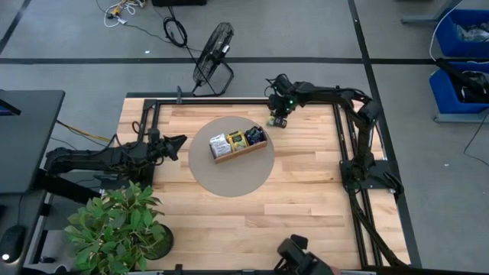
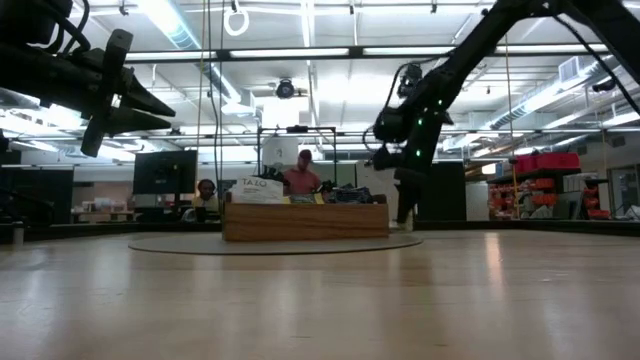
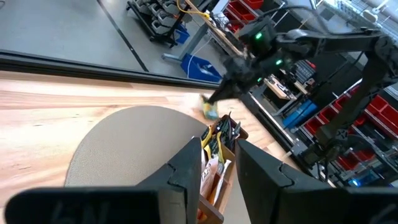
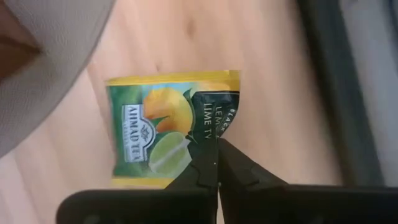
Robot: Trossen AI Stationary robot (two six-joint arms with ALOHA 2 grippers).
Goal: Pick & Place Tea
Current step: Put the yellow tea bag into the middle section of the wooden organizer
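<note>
Showing, from largest to smallest: the wooden table (image 1: 306,206); a round grey mat (image 1: 229,179) at its centre; a wooden tray (image 1: 243,153) of tea packets (image 1: 220,144) on that mat. Beyond the mat's far edge, the right gripper (image 4: 217,163) is pressed together on a green-yellow tea packet (image 4: 158,127) held just above bare wood. Left of the mat hangs the left gripper (image 3: 219,160), fingers parted and empty.

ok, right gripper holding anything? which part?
Yes. The right gripper is shut on the green-yellow tea packet, pinching its edge beside the dark label panel. The left gripper holds nothing.
</note>
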